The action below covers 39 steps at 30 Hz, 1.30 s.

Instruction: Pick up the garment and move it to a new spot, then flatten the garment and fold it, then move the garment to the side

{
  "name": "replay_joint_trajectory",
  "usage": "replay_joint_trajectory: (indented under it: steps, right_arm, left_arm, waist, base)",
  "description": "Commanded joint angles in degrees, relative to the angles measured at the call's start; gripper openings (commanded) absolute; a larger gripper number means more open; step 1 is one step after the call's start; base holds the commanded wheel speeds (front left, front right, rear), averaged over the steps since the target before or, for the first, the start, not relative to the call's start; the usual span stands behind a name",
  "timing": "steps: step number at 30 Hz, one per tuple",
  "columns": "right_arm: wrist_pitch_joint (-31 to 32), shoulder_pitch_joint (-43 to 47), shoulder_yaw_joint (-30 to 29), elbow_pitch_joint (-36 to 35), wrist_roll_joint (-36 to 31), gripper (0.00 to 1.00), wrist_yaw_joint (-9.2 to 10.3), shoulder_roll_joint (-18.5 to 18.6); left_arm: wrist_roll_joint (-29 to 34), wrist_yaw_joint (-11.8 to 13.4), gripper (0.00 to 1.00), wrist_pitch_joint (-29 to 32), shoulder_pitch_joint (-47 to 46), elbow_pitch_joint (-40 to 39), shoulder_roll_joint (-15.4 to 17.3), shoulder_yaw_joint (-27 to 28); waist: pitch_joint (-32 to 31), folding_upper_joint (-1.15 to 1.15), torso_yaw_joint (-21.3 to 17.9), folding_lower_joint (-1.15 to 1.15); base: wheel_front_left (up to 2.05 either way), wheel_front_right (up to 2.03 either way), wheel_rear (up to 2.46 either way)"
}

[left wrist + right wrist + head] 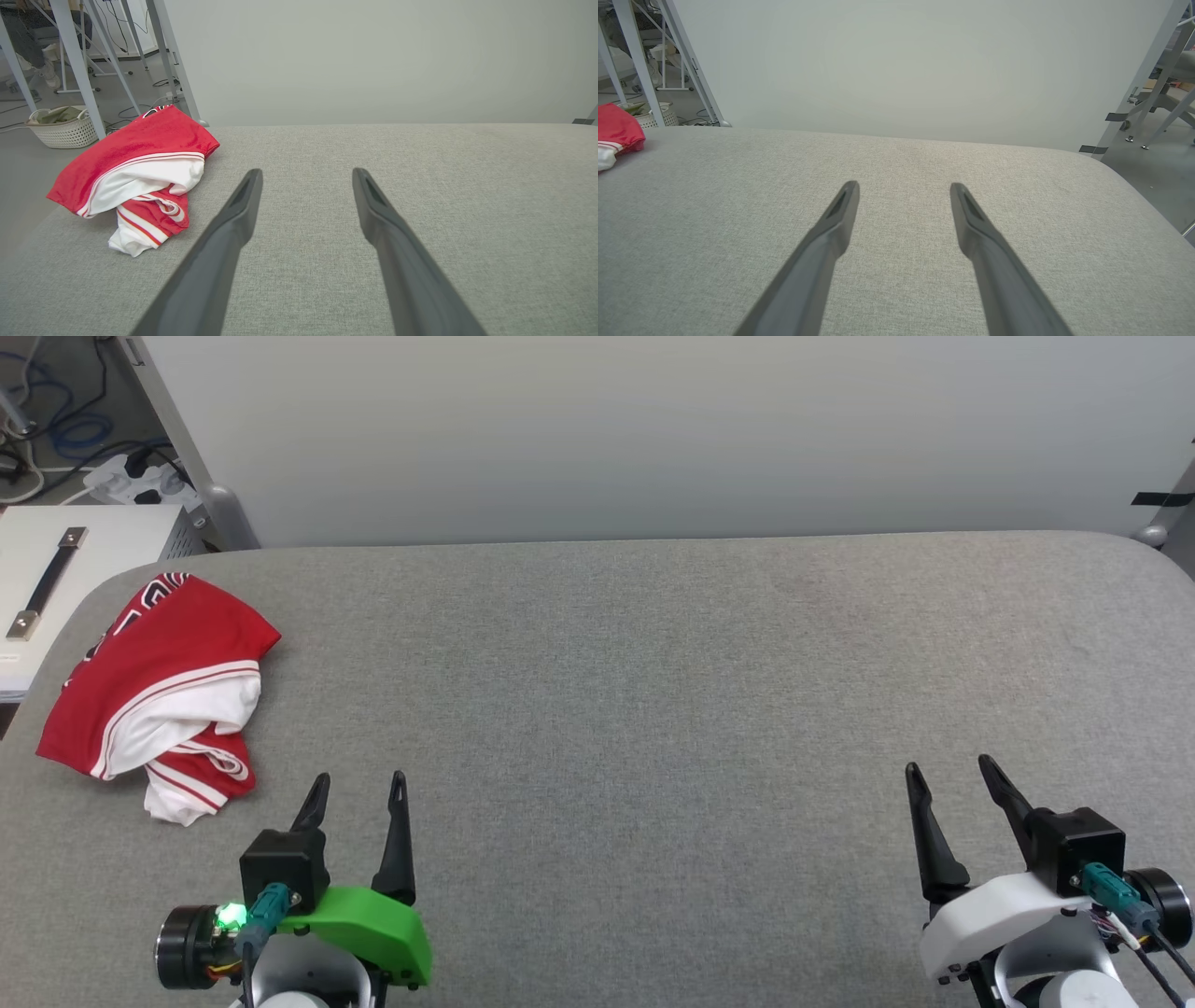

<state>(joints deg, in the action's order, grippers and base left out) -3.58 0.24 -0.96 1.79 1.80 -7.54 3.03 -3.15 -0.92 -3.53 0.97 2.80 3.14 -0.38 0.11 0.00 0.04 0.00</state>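
A crumpled red garment [159, 686] lies at the head view's left on a grey table [653, 709], with the left gripper [360, 777] and right gripper [948, 763] spread wide and empty, while the left wrist view adds a white basket [63, 133] beyond.

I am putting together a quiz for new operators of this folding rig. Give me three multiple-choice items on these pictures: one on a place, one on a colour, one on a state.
1. Where on the table does the garment lie?
A. by the left edge
B. in the middle
C. by the right edge

2. What colours is the garment?
A. blue and yellow
B. red and white
C. all black

3. How do the left gripper and the right gripper stand?
A. both open, holding nothing
B. left shut on the garment
C. both shut

Key:
1 A: in the head view it sits crumpled at the table's left side.
2 B: it is red cloth with a white sleeve and striped trim.
3 A: both sets of jaws stand apart over bare table, clear of the garment.
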Motion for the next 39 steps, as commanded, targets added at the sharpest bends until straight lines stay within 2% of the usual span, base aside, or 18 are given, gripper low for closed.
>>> replay_joint_trajectory:
  steps: [1, 39]
  right_arm:
    - [-0.64, 0.04, -0.13, 0.21, 0.26, 1.00, 0.01, -0.04]
    - [-5.12, 0.24, 1.43, -1.06, 2.49, 1.00, 0.03, -0.09]
  left_arm:
    - [-0.88, -0.42, 1.00, -0.53, 0.22, 0.23, -0.07, -0.11]
    - [-4.07, -2.62, 1.00, -5.08, 0.95, 0.55, -0.15, -0.28]
  waist:
    - [0.01, 0.00, 0.01, 0.00]
    - [0.28, 0.00, 0.44, 0.00]
  base:
    - [0.00, 0.00, 0.00]
    - [0.00, 0.00, 0.00]
